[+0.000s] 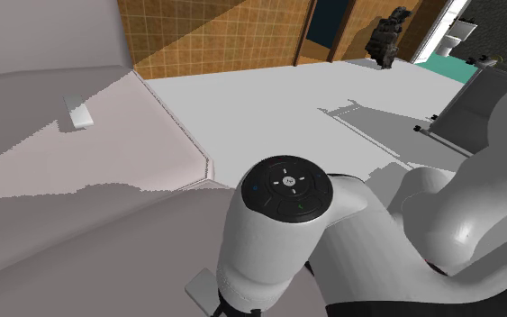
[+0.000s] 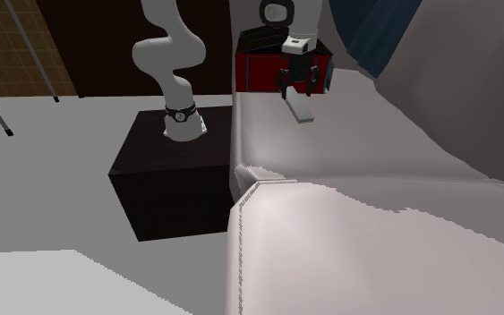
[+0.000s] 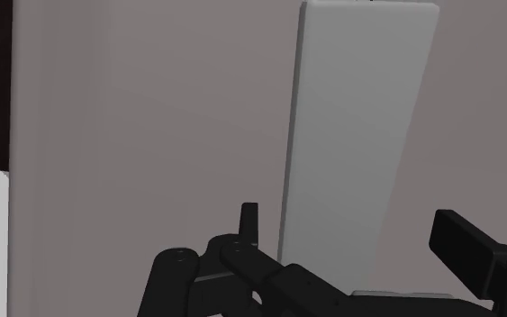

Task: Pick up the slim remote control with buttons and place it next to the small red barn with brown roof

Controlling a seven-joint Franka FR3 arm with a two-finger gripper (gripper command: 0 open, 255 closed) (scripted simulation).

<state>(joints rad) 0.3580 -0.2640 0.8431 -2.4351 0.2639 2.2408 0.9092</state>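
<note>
Pale cushion [image 2: 357,134], remote [image 3: 359,126] beneath end effector [image 3: 346,225]

The arm [image 2: 171,40] was white, of rounded tubular segments with dark joints. A round black cap [image 1: 287,186] on one joint bore small marks, seemingly white, blue and green. The tool [image 2: 295,89] was all black, its fingers [image 3: 466,250] blocky. The stand [image 2: 174,170] was a dark box.

The white Franka arm with dark joints [image 2: 171,54] rises upright from its base, curves out past the top of the second exterior view and comes back down with the wrist pointing downward. In the shoulder view its white link with a dark round cap [image 1: 287,185] looms in the foreground. The all-black two-finger gripper [image 2: 296,87] hangs vertically, its fingers [image 3: 463,243] standing apart.
</note>
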